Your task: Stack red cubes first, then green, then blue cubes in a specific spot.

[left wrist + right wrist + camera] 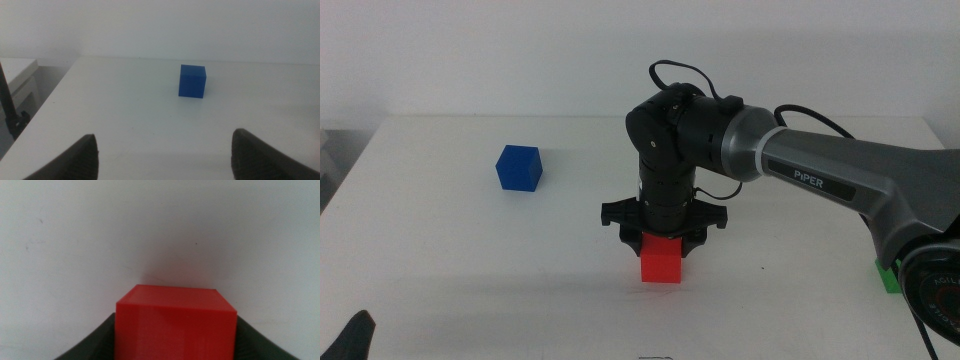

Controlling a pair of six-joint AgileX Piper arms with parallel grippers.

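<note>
We counted three cubes on the white bench (pixel 470 260): one red cube (pixel 660 260), one blue cube (pixel 518 167) and one green cube (pixel 887 277). The right tool (pixel 661 243) pinched the red cube at mid-bench, its base at the surface. The blue cube sat well apart toward the far left. The green cube peeked out behind the right arm's base. The left tool (pixel 162 155) hung spread at the near left edge.

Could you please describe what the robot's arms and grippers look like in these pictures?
The right arm has a grey link lettered PiPER in white, a silver band, glossy black wrist joints and a black cable looping over them. The right gripper is black with wing-like side brackets. The left gripper shows two dark, rounded jaws.
</note>
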